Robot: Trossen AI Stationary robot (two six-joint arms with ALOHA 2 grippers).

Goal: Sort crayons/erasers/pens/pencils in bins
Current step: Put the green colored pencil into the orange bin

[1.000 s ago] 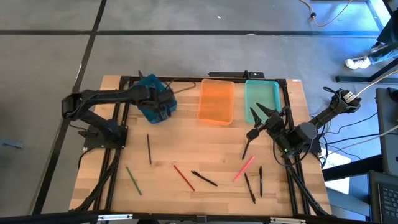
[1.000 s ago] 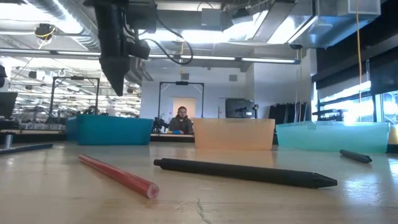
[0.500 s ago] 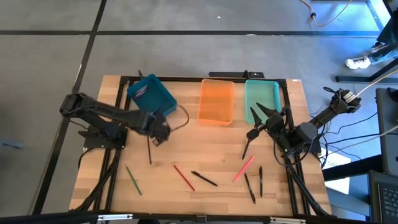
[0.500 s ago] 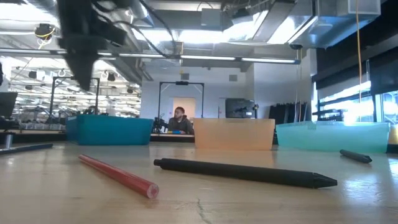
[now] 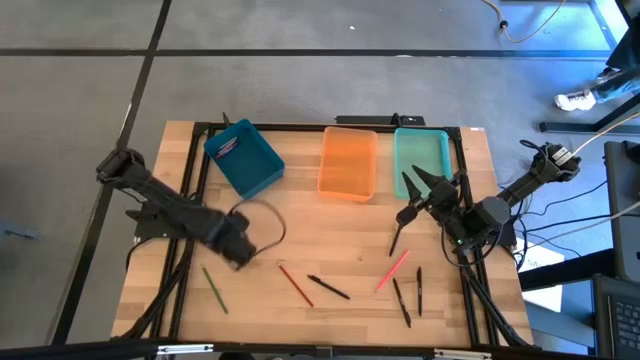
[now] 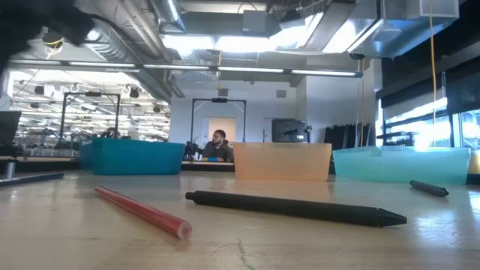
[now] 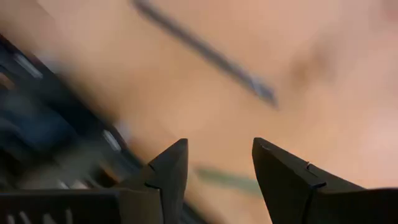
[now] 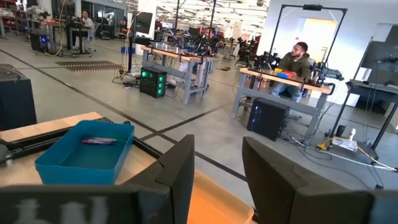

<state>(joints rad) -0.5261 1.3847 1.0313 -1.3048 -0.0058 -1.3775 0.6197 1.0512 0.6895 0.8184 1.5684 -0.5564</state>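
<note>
Left gripper (image 5: 238, 250) hung low, well in front of the blue bin (image 5: 244, 158). Its fingers stood a modest gap apart with nothing between them; the left wrist view showed bare wood and a dark pencil (image 7: 205, 53) beyond the tips. The pencil seen at the gripper was hidden by it in the high view.

Right gripper (image 5: 408, 185) waited raised, just front-right of the orange bin (image 5: 347, 163), fingers a narrow gap apart, empty. A dark pen (image 5: 397, 239) lay further forward of that bin's right corner, long axis near front-to-back, slightly tilted.

Loose items, all forward of the orange bin:
- green crayon (image 5: 215, 290): far left-forward, axis diagonal, far end toward the bins and left.
- red pencil (image 5: 296, 286): almost straight forward, diagonal, near end angled right.
- black pen (image 5: 328, 288): just right of the red pencil's middle, not touching it, closer to crosswise. In the low view this black pen's (image 6: 296, 208) tapered tip pointed right.
- pink pencil (image 5: 392, 270): right-forward, diagonal the opposite way.
- two more dark pens (image 5: 410, 296): right-forward, roughly front-to-back.

One purple item (image 8: 98, 141) sat in the blue bin already.

Handling judgement: all light, rigid, thin sticks lying flat; round ones likely roll. Best pinched mid-length, fingers across the long axis, tips nearly on the wood. The crayon could snap under hard squeeze.
</note>
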